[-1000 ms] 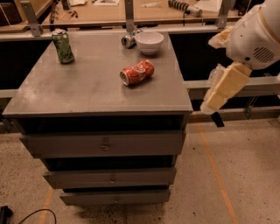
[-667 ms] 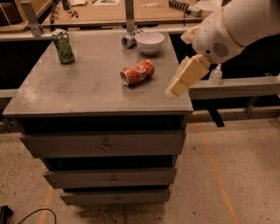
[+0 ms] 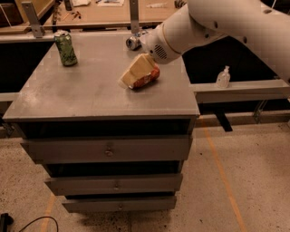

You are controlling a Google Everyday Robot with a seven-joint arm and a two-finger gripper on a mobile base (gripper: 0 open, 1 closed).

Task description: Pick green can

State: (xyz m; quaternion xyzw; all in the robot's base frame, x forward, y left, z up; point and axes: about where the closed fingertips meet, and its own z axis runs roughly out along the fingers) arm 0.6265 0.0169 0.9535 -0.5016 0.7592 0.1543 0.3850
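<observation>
The green can [image 3: 66, 48] stands upright at the far left corner of the grey cabinet top [image 3: 81, 97]. It has a green speckled body and a silver rim. My gripper [image 3: 129, 78] hangs over the middle of the top, well to the right of the green can and apart from it. It covers most of the crushed red-orange can [image 3: 148, 79], which lies on its side. My white arm [image 3: 217, 22] reaches in from the upper right.
A small silver can [image 3: 132, 42] lies at the far edge, partly behind my arm. A clear bottle [image 3: 223, 78] stands on a ledge to the right. The cabinet has several drawers [image 3: 108, 149]. A wooden workbench [image 3: 99, 13] runs behind.
My arm has swung left from beside the cabinet's right edge to over the middle of the top, now covering the red-orange can and hiding the white bowl. The green can has not moved.
</observation>
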